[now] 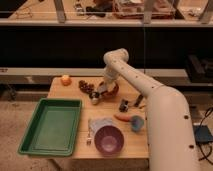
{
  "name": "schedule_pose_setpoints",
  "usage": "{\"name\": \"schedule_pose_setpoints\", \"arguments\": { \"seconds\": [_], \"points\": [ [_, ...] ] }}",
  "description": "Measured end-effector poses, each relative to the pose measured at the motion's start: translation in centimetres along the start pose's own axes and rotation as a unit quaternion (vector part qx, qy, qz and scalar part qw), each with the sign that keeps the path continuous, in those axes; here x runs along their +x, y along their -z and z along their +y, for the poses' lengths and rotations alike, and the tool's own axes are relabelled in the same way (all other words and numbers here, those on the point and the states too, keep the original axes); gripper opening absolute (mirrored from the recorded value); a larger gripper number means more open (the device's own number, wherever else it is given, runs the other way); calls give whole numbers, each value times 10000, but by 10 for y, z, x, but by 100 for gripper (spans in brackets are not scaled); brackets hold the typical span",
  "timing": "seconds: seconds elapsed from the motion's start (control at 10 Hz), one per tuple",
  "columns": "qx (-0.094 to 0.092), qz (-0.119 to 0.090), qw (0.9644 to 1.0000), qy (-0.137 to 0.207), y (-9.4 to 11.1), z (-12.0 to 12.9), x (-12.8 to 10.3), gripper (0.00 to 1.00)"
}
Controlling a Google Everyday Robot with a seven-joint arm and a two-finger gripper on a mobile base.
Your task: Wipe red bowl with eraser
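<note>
The red bowl point(113, 90), small and reddish-brown, sits near the back middle of the wooden table point(70, 93). My gripper point(102, 89) hangs down from the white arm point(131, 75) and sits at the bowl's left rim, partly covering it. A pale patch shows at the gripper's tip. I cannot make out the eraser as a separate thing.
A purple bowl point(109, 139) stands at the front edge, with a white cloth point(99, 123) and a fork point(90, 136) beside it. A light-blue cup point(136, 123) and a carrot point(122, 118) lie to the right. A green tray point(50, 125) is at the left, an orange point(65, 79) at the back left.
</note>
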Motion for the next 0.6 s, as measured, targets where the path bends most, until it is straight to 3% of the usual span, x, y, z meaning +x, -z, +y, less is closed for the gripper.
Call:
{"name": "schedule_pose_setpoints", "arguments": {
  "seconds": [0.3, 0.6],
  "points": [
    [66, 121, 9996, -246, 10, 20, 41, 0],
    [219, 215, 9983, -503, 21, 18, 63, 0]
  ]
}}
